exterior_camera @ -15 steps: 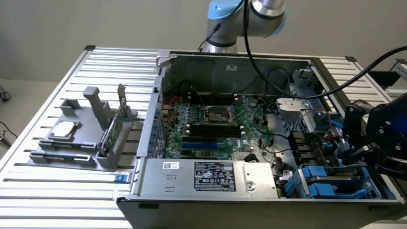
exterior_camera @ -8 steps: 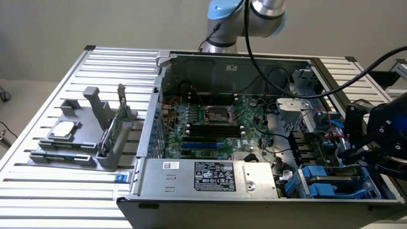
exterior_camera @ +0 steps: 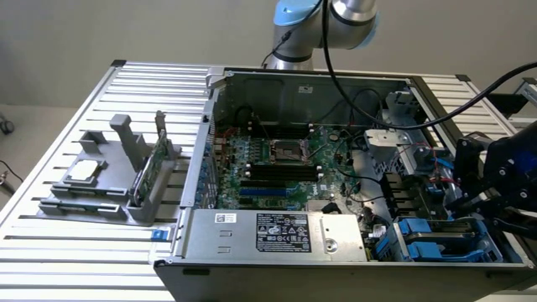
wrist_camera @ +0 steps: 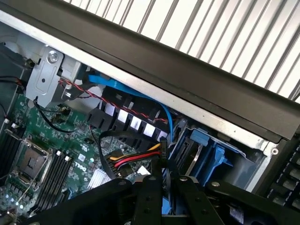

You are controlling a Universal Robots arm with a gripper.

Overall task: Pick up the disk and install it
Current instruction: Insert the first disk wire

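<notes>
One disk (exterior_camera: 428, 242) sits in near-right bay; your end effector (wrist_camera: 161, 187), fingers nearly together, could snag cables (wrist_camera: 129, 161).

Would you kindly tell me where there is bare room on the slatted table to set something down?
The slatted table is bare in front of the grey parts holder, and behind it beside the open computer case. It is crowded at the case's drive bays, where the gripper hangs among cables.

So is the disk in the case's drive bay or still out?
In the bay: the blue-framed disk sits among the blue carriers at the case's corner, the pincer directly above it.
</notes>
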